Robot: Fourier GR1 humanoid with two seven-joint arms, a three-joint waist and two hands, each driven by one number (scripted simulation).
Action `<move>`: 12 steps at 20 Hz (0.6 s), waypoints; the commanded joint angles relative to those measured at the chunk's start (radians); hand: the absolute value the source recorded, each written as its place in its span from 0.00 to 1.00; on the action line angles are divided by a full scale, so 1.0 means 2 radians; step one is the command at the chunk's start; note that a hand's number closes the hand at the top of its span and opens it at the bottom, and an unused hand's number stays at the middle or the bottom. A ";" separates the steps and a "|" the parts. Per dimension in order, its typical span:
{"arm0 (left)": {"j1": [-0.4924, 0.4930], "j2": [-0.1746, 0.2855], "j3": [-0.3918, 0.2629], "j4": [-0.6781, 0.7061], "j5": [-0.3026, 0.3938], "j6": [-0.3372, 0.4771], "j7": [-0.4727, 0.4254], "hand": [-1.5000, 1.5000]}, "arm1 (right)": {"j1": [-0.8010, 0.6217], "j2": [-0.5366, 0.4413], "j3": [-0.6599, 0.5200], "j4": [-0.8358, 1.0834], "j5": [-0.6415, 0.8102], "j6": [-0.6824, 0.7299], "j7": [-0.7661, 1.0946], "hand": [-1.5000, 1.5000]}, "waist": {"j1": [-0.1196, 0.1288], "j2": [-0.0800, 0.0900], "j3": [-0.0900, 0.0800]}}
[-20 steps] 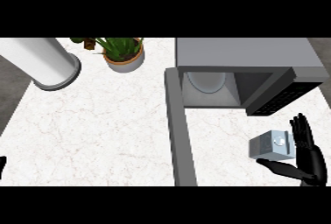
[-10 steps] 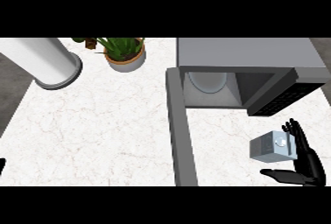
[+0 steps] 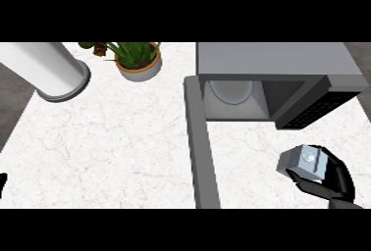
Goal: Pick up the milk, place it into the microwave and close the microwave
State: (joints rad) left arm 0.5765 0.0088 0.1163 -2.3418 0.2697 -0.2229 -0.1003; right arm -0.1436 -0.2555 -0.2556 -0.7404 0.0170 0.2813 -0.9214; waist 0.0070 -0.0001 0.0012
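Nearest, right hand [image 3: 330, 182] is curled round the milk [image 3: 303, 161], low right over the counter [image 3: 109, 147], right of the open door [image 3: 203, 162]. Left hand [image 3: 2, 182] is a sliver at the left edge; state cannot be told. Beyond the milk, the microwave [image 3: 275, 59] stands open.

The grey microwave [image 3: 275, 59] at the white marble counter's [image 3: 109, 147] far right corner stands open. Its long grey door [image 3: 203, 157] juts to the near edge, barring the left. The cavity's front is free.
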 commanded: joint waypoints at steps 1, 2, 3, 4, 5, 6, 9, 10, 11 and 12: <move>0.007 -0.004 0.004 0.011 0.005 -0.009 -0.010 0.00 | 0.012 0.021 -0.007 -0.050 -0.003 -0.052 -0.027 1.00 | -0.003 -0.002 -0.001; 0.014 0.002 0.018 -0.011 0.026 -0.010 0.012 0.00 | 0.019 0.015 -0.010 -0.044 -0.009 -0.033 -0.046 1.00 | -0.001 -0.001 -0.001; 0.013 -0.004 0.000 0.004 0.011 -0.010 -0.008 0.00 | 0.001 0.039 -0.006 -0.044 -0.018 -0.035 -0.032 1.00 | 0.000 -0.001 -0.001; 0.005 -0.004 0.003 0.000 -0.001 -0.004 0.005 0.00 | 0.009 0.025 -0.013 -0.042 -0.035 -0.002 -0.025 1.00 | -0.002 -0.001 -0.001; 0.010 -0.004 0.009 0.031 0.010 -0.029 -0.025 0.00 | -0.032 0.033 -0.010 0.018 -0.019 -0.022 -0.048 1.00 | 0.003 0.000 0.000; 0.024 -0.004 -0.014 0.022 -0.008 -0.011 -0.033 0.00 | -0.036 0.029 -0.013 0.017 -0.025 -0.019 -0.045 1.00 | 0.003 0.000 0.000; 0.039 -0.004 -0.005 -0.024 0.015 -0.023 0.001 0.00 | -0.078 0.015 -0.023 0.021 -0.044 -0.011 -0.002 1.00 | 0.004 0.000 0.000; 0.037 -0.004 0.002 0.016 0.006 -0.032 -0.036 0.00 | -0.077 0.027 -0.011 0.039 -0.026 -0.025 -0.040 1.00 | 0.005 0.000 0.000; 0.017 0.012 0.047 0.010 0.048 -0.038 -0.008 0.00 | -0.047 0.021 -0.001 0.012 -0.025 -0.007 -0.039 1.00 | 0.001 0.000 0.000; 0.015 -0.004 0.000 -0.010 0.012 -0.013 -0.003 0.00 | -0.040 0.050 0.010 -0.030 -0.029 -0.023 -0.031 1.00 | -0.001 -0.001 -0.001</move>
State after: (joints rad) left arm 0.6209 0.0081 0.1362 -2.3369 0.3039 -0.2692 -0.1232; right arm -0.2290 -0.1990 -0.2659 -0.7520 -0.0410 0.2191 -0.9329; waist 0.0097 -0.0006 0.0003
